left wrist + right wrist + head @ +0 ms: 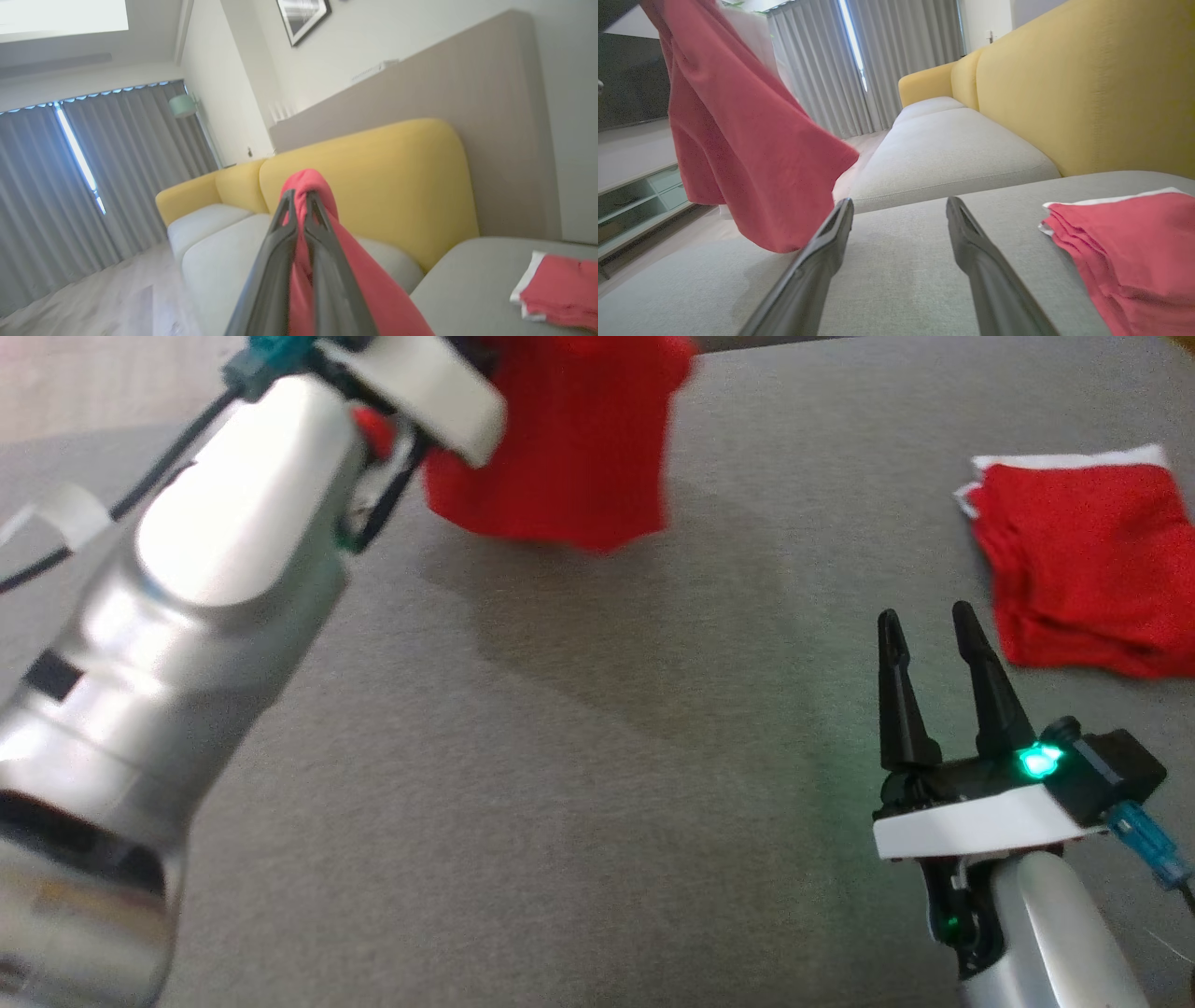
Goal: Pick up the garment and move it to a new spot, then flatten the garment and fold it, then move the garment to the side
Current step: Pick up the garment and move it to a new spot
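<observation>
Two red cloths are in sight. My left hand (301,198) is clenched on the red garment (569,448), a soft, thin cloth that hangs in loose folds above the grey sofa seat (560,784), whose cover is a coarse, flat weave. My right hand (924,612) is released, its two dark tapered fingers apart, low over the seat. Near it on the seat lies a folded stack of red cloth (1092,579), squared and layered, with a white edge. Behind rises a smooth yellow backrest (373,177) with a rounded corner.
</observation>
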{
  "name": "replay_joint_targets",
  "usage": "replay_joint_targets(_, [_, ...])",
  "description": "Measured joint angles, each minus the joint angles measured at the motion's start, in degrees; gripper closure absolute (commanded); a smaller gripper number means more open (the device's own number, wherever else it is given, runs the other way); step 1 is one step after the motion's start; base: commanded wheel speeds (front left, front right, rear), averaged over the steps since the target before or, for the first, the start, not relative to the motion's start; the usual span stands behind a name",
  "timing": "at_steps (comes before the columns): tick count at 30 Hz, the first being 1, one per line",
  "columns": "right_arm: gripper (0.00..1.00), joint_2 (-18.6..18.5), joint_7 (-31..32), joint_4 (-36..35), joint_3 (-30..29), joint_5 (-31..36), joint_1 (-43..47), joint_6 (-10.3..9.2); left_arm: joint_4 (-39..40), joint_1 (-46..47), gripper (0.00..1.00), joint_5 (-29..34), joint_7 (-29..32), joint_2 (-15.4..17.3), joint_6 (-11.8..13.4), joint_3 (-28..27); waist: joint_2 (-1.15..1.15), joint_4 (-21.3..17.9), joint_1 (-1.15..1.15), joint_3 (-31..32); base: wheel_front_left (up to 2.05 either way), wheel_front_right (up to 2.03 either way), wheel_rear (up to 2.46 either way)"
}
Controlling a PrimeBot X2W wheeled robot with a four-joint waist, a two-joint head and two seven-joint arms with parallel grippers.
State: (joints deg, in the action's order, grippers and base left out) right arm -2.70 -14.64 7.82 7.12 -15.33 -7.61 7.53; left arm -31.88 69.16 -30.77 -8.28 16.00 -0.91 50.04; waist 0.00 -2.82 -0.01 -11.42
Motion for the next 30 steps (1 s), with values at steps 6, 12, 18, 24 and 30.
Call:
replay_joint_targets(6, [0.00,0.0,0.0,-0.4,0.6,-1.9,-0.1,0.00,1.5,4.9,1.00,-0.1,-4.3,-5.9,4.5,-2.2,0.00,-5.0,0.00,-0.5,0.00,0.00,0.00])
replay_joint_targets(12, [0.00,0.0,0.0,-0.7,-0.1,-1.9,-0.1,0.00,-1.1,0.2,1.00,0.7,-5.0,-4.9,4.5,-1.0,0.00,-5.5,0.01,-1.8,0.00,0.00,0.00])
replay_joint_targets(18, [0.00,0.0,0.0,-0.8,-1.0,-1.7,0.0,0.00,-3.7,-12.3,1.00,0.4,-5.6,0.8,4.4,0.1,0.00,-3.4,0.01,-2.1,0.00,0.00,0.00])
replay_joint_targets(24, [0.00,0.0,0.0,-0.7,-2.3,-0.2,0.0,0.00,-3.1,-22.3,1.00,0.4,-6.0,5.2,4.4,1.7,0.00,0.1,0.01,-2.0,0.00,0.00,0.00])
replay_joint_targets(30, [0.00,0.0,0.0,-0.2,-2.2,0.8,0.1,0.00,-0.5,-28.2,0.00,0.4,-6.0,6.6,4.6,2.7,0.00,3.1,0.01,-1.1,0.00,0.00,0.00])
